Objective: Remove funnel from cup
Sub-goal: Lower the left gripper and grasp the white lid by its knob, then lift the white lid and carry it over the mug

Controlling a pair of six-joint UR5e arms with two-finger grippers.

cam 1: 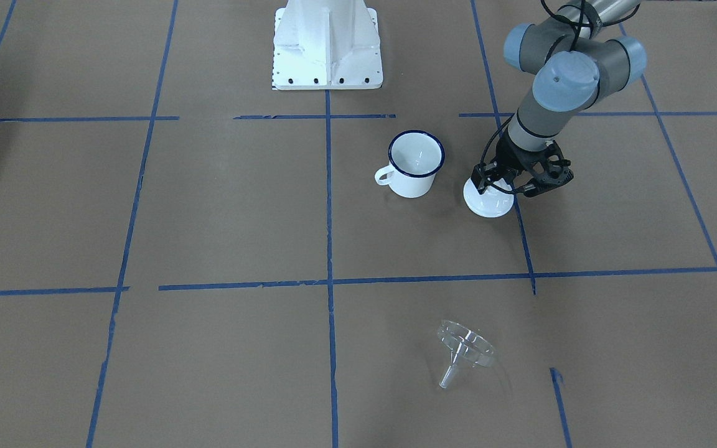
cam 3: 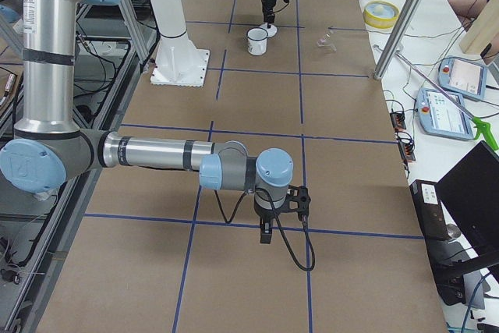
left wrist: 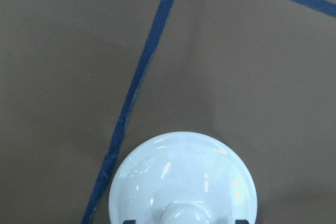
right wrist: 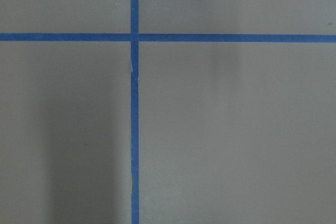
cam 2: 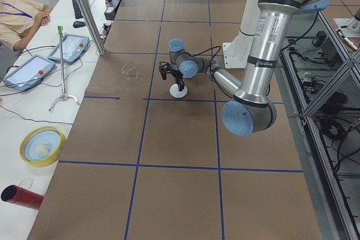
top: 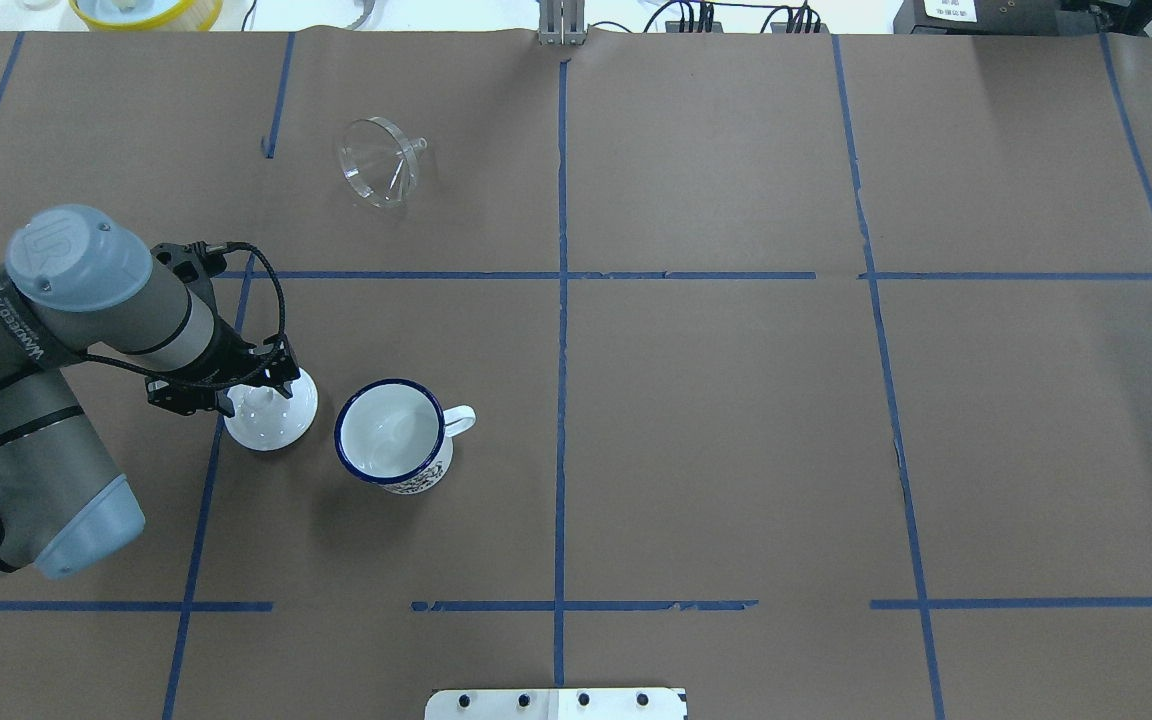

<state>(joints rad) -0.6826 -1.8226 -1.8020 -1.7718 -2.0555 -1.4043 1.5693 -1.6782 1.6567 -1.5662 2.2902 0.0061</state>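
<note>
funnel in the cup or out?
Out. The funnel lies tipped on its side on the table, far from the cup, which stands upright and empty.

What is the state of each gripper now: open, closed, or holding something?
Left gripper: open, straddling the knob of the white lid, not clamped on it.
Right gripper: open and empty, above the table.

White enamel cup (top: 394, 436) with dark blue rim and white handle; funnel (top: 379, 161) clear and colourless; glossy white lid (top: 271, 425); brown table (top: 736, 450) with a grid of blue tape lines (top: 561, 400); left arm (top: 26, 440) grey with pale blue joint caps
</note>
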